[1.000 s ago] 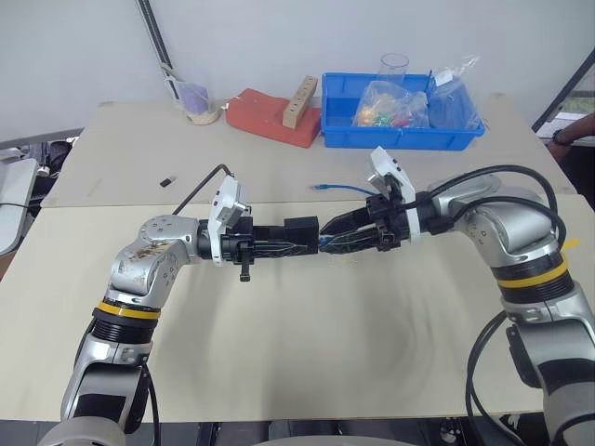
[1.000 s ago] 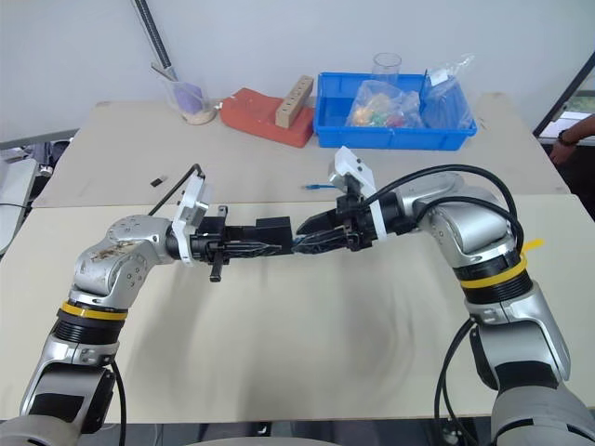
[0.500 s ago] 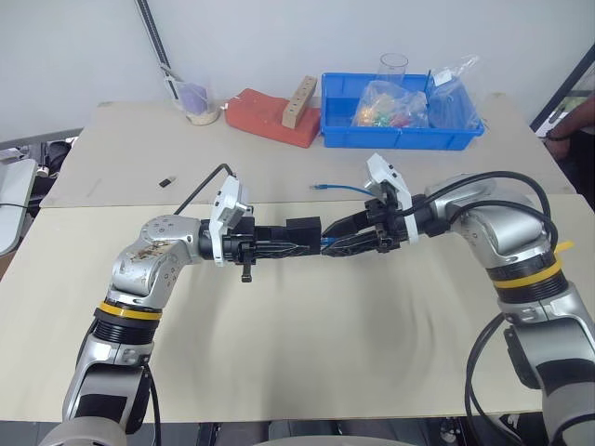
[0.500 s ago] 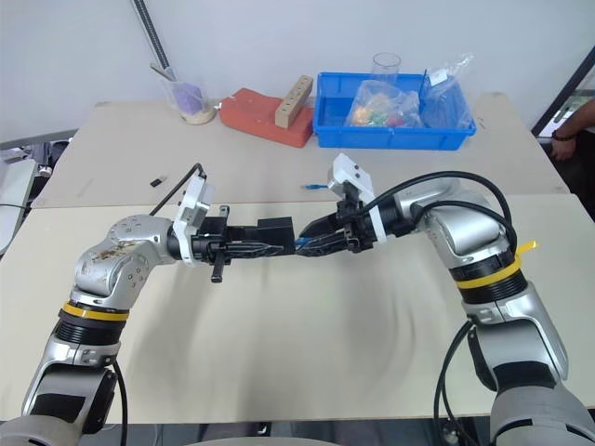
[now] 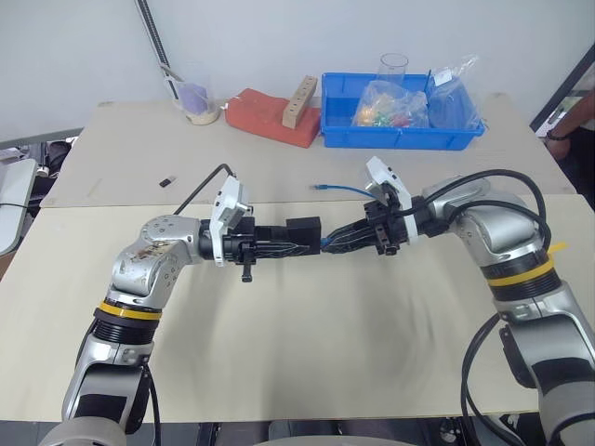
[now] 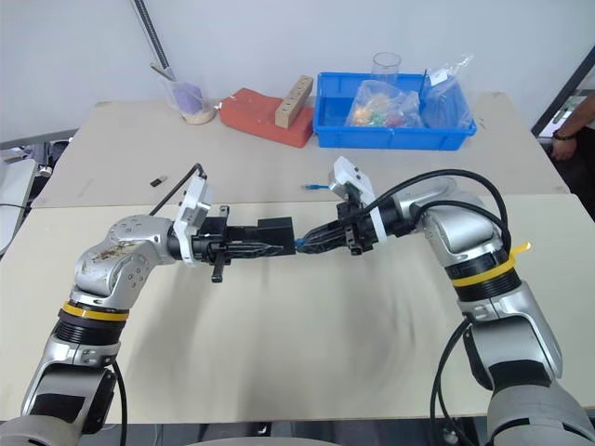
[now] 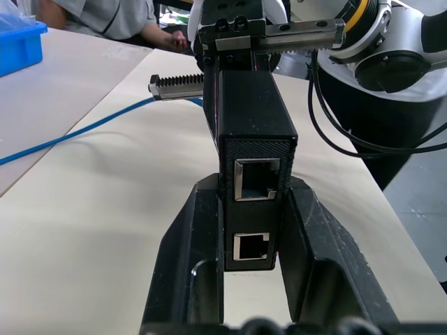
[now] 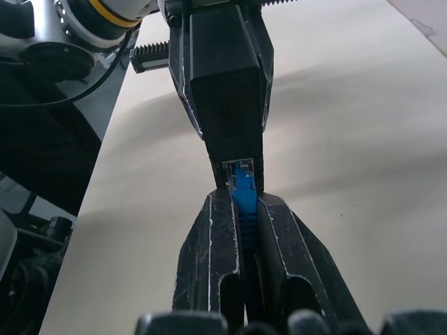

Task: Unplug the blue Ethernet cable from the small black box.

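Observation:
Above the middle of the table my left gripper (image 5: 299, 243) is shut on the small black box (image 5: 303, 228) and holds it level. In the left wrist view the box (image 7: 255, 112) stands between the two fingers, with two empty ports facing the camera. My right gripper (image 5: 328, 243) meets the box from the other side. It is shut on the blue Ethernet cable (image 8: 242, 187) just where its plug sits in the box's port (image 8: 241, 167). The rest of the cable (image 5: 342, 189) trails back over the table behind the right wrist.
At the back stand a blue bin (image 5: 402, 137) with bags and a clear cup, a red-orange block (image 5: 270, 116) with a wooden strip on it, and a cup (image 5: 197, 104). A tiny black piece (image 5: 166, 180) lies at the left. A person's arm (image 5: 569, 125) shows at the right edge.
My right gripper's fingers, open around the cable end a second ago, have shut on it at the box. The left gripper and the box stayed in place.

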`<control>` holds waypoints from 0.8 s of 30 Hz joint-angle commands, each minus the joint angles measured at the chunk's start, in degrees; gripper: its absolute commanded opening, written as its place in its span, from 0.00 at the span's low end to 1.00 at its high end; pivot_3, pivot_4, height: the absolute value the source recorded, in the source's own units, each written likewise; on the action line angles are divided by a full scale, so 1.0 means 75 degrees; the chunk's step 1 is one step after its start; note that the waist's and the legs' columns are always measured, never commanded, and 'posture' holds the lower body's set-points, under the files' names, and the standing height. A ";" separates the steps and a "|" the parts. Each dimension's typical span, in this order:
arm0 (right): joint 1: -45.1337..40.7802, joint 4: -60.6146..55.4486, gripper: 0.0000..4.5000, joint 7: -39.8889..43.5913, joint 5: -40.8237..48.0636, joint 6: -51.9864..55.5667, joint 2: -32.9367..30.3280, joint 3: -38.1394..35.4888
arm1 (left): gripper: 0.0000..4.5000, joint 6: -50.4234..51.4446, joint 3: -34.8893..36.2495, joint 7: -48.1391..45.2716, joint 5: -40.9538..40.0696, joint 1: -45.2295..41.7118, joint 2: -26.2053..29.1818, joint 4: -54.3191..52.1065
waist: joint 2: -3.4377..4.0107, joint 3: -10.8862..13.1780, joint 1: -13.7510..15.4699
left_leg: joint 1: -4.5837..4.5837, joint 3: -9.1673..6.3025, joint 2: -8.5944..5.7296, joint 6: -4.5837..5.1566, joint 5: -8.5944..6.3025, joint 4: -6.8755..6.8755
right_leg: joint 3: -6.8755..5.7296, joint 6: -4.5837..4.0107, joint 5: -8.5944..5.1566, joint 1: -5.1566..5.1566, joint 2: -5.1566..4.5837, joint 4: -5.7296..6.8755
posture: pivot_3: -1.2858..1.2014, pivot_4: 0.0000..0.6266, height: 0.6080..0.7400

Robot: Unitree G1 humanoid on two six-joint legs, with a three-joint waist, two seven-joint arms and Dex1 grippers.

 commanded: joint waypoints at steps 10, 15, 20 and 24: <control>0.0331 0.0974 0.01 0.0739 -0.0885 -0.1213 -0.1176 -0.0174 | 0.12 -0.0077 0.0372 0.0024 -0.0097 0.0156 0.0438 -0.0216 | 0.0000 0.0000 0.0063 | -0.0001 0.0001 -0.0006 0.0000 0.0000 0.0001 | -0.0001 0.0000 0.0000 0.0002 -0.0007 -0.0025 | 0.52 0.24 1.00; 0.0882 0.1656 0.01 -0.0712 -0.1771 -0.2645 -0.0666 -0.0307 | 0.12 -0.0143 0.0576 0.0337 -0.0069 0.0521 0.0471 -0.0332 | 0.0000 0.0000 -0.0040 | 0.0003 0.0006 0.0005 0.0001 0.0000 -0.0003 | 0.0002 0.0000 0.0000 0.0000 0.0001 -0.0024 | 0.52 0.24 1.00; 0.1555 0.1252 0.01 -0.1395 -0.2259 -0.3502 -0.0309 -0.0309 | 0.12 -0.0207 0.0662 0.0726 -0.0067 0.0855 0.0381 -0.0574 | 0.0000 0.0000 -0.0020 | -0.0001 0.0007 0.0006 0.0000 0.0000 -0.0004 | 0.0008 0.0000 0.0000 -0.0013 0.0003 -0.0002 | 0.52 0.24 1.00; 0.1851 0.1040 0.37 -0.1305 -0.2246 -0.3595 -0.0351 -0.0338 | 0.12 -0.0306 0.0727 0.1034 0.0011 0.1012 0.0327 -0.0628 | 0.0000 0.0000 0.0050 | -0.0004 0.0006 -0.0001 0.0000 0.0000 -0.0001 | 0.0007 0.0000 0.0000 -0.0010 -0.0006 -0.0001 | 0.52 0.24 1.00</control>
